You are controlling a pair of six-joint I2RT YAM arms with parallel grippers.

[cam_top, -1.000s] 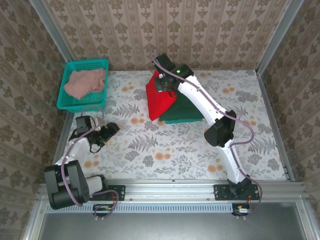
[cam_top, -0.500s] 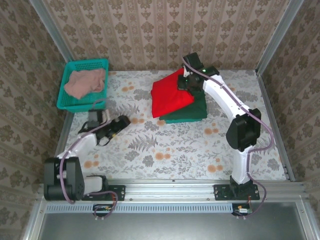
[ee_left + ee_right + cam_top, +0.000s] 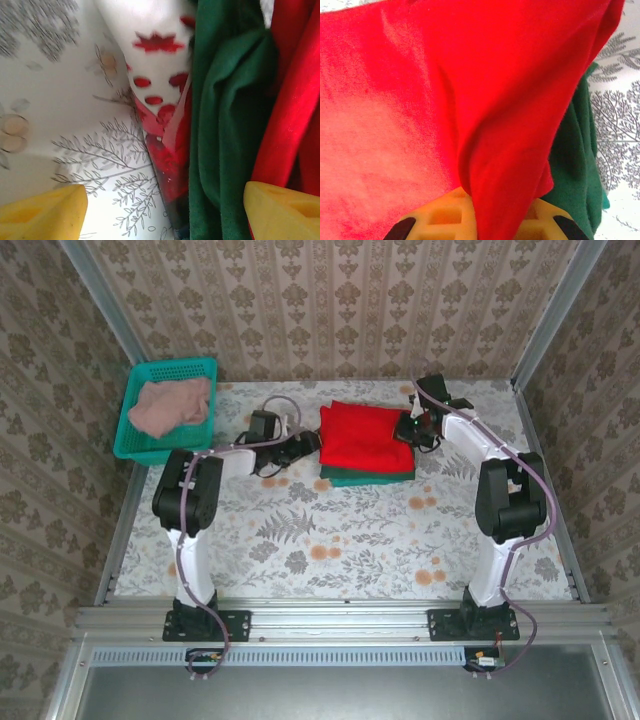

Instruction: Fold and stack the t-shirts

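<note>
The bright red t-shirt (image 3: 364,437) lies folded flat on top of the dark green folded t-shirts (image 3: 372,477) at the back middle of the table. My right gripper (image 3: 409,431) is at its right edge, shut on a fold of red cloth (image 3: 485,115) pinched between the yellow fingers (image 3: 440,215); the green shirt (image 3: 575,150) shows beneath. My left gripper (image 3: 302,446) is at the stack's left edge, open, its fingertips (image 3: 45,215) wide apart with green cloth (image 3: 225,125) and red cloth (image 3: 295,100) between them. A dusty pink t-shirt (image 3: 170,405) lies crumpled in the basket.
The teal mesh basket (image 3: 135,440) stands at the back left corner against the wall. Metal frame rails (image 3: 540,470) border the floral table (image 3: 330,540) on both sides. Both arms reach across the back half of the table.
My right gripper has drawn the red t-shirt to the right, laying it flat over the green ones. My left arm has swung from the table's left side to the stack's left edge.
</note>
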